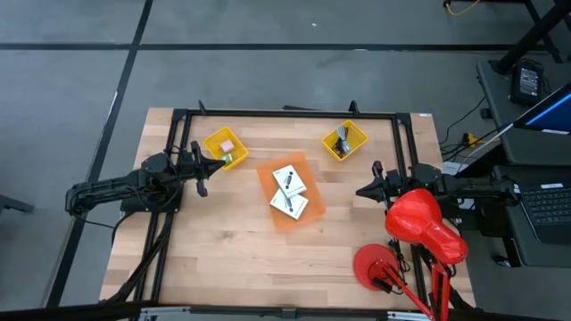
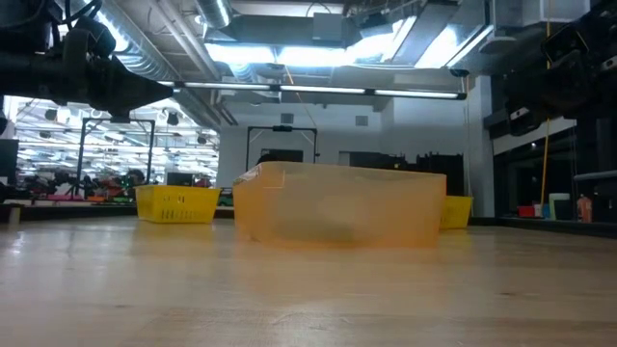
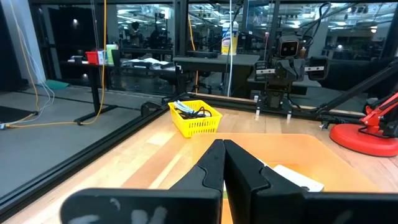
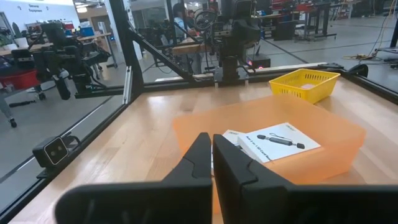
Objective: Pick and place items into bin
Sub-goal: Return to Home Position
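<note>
Centrally, orange bin [image 1: 268,176] between yellow bins [image 1: 212,143]

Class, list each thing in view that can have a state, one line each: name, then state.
Orange bin: holds two white cards.
Left yellow bin: holds pink block, green cube.
Right yellow bin: holds dark cords.
Left pincer: shut, empty.
Right pincer: shut, empty.

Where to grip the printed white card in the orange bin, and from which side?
Its two opposite edges, from straight above, probably. The white card lies flat inside the orange bin, partly over a second card, and the bin's walls block any sideways approach.
</note>
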